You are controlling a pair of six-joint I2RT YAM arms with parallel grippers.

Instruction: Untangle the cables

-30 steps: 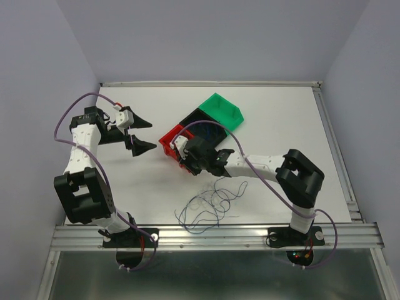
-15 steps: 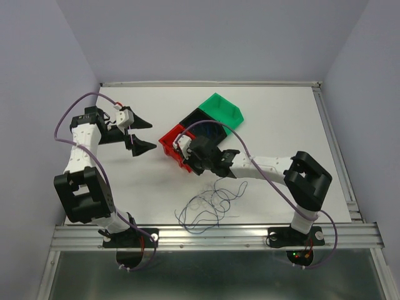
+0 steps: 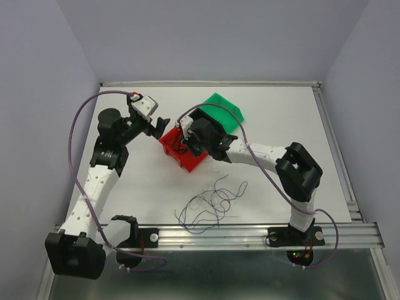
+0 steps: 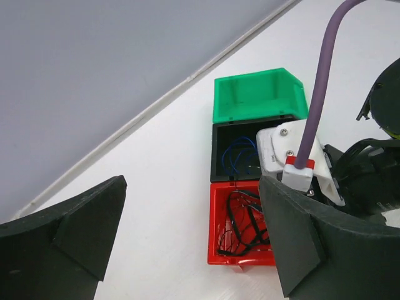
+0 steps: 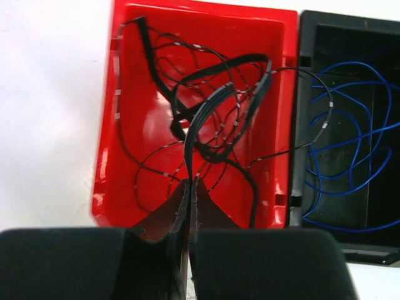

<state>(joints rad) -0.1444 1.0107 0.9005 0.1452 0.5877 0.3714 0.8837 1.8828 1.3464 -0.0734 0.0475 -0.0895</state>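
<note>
You are bringing your right gripper, now pinching a black cable, over the centre-frame red bin for sorting, with your left gripper approaching wide.

Three bins stand touching in a row on the desk. The near bin contains coiled cables, and the middle bin contains further cables. The far bin lies behind them. Loose cables lie on the desk in front of the row. The right hand is above the near bin, and the left hand is to its left.

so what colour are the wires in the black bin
Blue wires, clearest in the right wrist view.
</note>
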